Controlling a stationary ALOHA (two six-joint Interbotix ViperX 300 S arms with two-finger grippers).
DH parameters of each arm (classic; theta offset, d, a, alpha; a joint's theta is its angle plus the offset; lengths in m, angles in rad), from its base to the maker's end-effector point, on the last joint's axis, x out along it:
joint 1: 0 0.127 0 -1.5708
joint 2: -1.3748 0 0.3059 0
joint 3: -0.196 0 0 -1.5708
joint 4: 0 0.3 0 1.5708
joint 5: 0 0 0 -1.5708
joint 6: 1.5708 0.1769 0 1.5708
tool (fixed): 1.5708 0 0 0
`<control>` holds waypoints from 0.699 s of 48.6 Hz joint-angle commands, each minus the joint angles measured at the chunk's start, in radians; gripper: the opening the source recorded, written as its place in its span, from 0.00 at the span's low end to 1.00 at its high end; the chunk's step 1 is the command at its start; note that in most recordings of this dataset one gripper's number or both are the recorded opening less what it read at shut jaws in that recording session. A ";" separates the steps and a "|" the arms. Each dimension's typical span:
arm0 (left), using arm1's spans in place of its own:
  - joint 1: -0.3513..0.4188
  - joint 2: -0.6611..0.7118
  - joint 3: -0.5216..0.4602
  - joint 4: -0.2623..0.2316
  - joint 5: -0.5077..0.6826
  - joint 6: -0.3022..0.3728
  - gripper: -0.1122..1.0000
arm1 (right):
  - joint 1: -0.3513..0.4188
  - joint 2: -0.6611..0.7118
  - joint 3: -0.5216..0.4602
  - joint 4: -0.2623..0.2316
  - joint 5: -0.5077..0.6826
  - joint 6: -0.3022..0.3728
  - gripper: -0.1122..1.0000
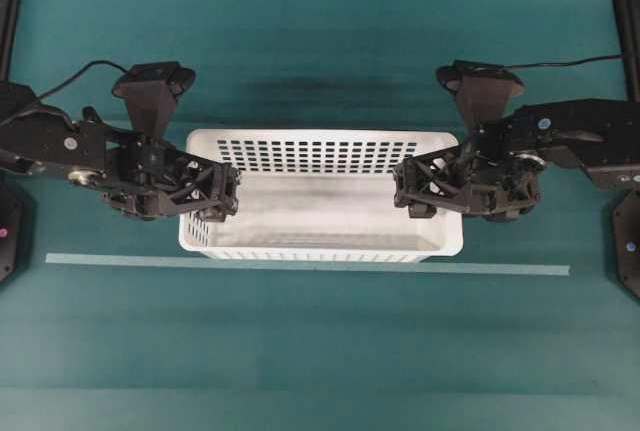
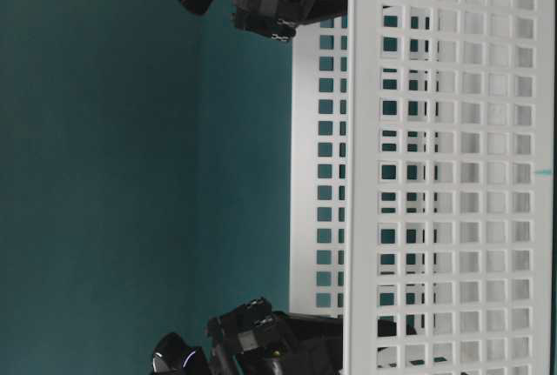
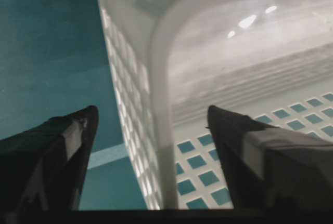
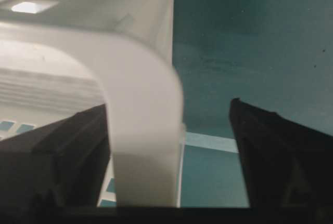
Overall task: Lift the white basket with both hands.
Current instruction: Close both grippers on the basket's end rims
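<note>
The white basket (image 1: 320, 196) sits on the teal counter (image 1: 320, 351) near the middle of the overhead view, its long sides running left to right and its slotted far wall showing rows of small rectangular holes. Just in front of it a thin pale strip of tape (image 1: 308, 265) runs across the counter, parallel to the near rim. The left gripper (image 1: 228, 194) reaches over the basket's left short end and the right gripper (image 1: 404, 189) over the right short end, each with a black camera block and cable above it. In the left wrist view the rolled rim and end wall stand between the two dark fingers (image 3: 62, 151), one outside the basket and one inside over the floor; the jaws are wide and gaps show on both sides of the wall, so nothing is clamped. The right wrist view shows the same: the white rim passes between spread fingers (image 4: 276, 151), with a clear gap on the outer side. Black frame posts (image 1: 10, 11) stand at the counter's far corners. No writing or label can be read anywhere.
</note>
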 commanded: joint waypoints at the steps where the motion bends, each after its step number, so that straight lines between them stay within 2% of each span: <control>1: -0.003 0.032 -0.008 0.005 -0.012 -0.002 0.78 | 0.003 0.035 -0.003 -0.003 -0.017 0.009 0.83; 4: -0.006 0.040 -0.009 0.005 -0.014 -0.002 0.66 | 0.002 0.037 -0.005 -0.003 -0.029 0.012 0.72; 9: -0.008 0.046 -0.011 0.003 -0.023 -0.002 0.40 | 0.002 0.037 -0.005 -0.003 -0.043 0.009 0.47; 13: -0.008 0.046 -0.008 0.005 -0.038 -0.002 0.25 | 0.003 0.040 -0.006 -0.003 -0.044 0.009 0.29; 34: -0.008 0.043 0.003 0.005 -0.051 0.002 0.24 | -0.005 0.044 -0.006 -0.003 -0.046 0.012 0.28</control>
